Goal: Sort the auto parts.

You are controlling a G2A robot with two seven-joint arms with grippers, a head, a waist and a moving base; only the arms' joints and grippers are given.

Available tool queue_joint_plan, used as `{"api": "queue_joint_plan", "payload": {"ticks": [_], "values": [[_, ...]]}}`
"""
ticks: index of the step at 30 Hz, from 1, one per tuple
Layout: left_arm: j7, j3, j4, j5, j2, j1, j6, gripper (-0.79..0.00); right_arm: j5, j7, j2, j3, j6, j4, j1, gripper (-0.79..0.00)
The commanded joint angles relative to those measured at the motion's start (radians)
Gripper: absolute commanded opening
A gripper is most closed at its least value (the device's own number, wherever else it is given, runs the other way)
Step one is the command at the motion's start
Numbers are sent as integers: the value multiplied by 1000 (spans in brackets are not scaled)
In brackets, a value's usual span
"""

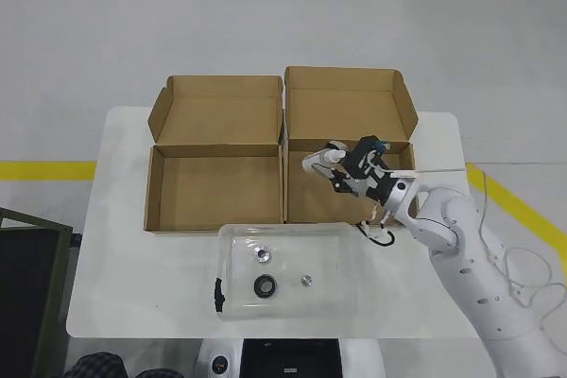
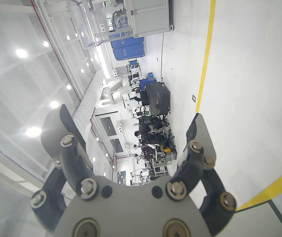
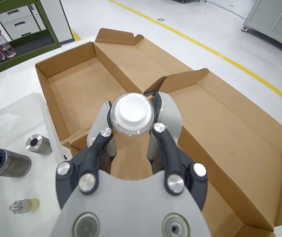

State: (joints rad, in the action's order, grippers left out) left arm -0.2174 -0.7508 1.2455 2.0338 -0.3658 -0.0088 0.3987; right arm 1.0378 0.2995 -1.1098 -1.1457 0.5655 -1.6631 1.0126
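Placement of one part into a box. My right gripper (image 3: 133,106) is clamped on the white round part (image 3: 133,115), one finger on each side of its clear shell. It hangs above the right cardboard box (image 1: 307,200), close to the wall that stands against the left cardboard box (image 1: 213,189). Both boxes lie open along the far edge of the table (image 1: 123,236), the right one toward the far right corner. The part sits fully between my fingertips, above the box floor and not touching it.

To do this step well, I judge that I should shift slightly away from that wall. I should then go down until the part is just above the cardboard and only then part my fingers. The part is round and would likely roll or bounce if dropped from height. My fingers must also stay off the box rim on the way down.

My left gripper (image 2: 131,118) is spread wide, holds nothing, and points out into the room. A steel sleeve (image 1: 262,253), a dark bushing (image 1: 265,286) and a small pin (image 1: 306,280) wait in the clear tray (image 1: 335,283) at the near edge.
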Motion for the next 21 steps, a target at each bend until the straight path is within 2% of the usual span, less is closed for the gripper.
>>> {"api": "queue_joint_plan", "payload": {"ticks": [1, 10, 21], "values": [[0, 0, 0, 0, 0, 0, 0, 0, -8, 21, -5, 16, -4, 33, -27, -785], [0, 0, 0, 0, 0, 0, 0, 0, -37, 108, -32, 107, -17, 173, -149, -785], [0, 0, 0, 0, 0, 0, 0, 0, -49, 126, -68, 200, -31, 326, -249, -785]]}}
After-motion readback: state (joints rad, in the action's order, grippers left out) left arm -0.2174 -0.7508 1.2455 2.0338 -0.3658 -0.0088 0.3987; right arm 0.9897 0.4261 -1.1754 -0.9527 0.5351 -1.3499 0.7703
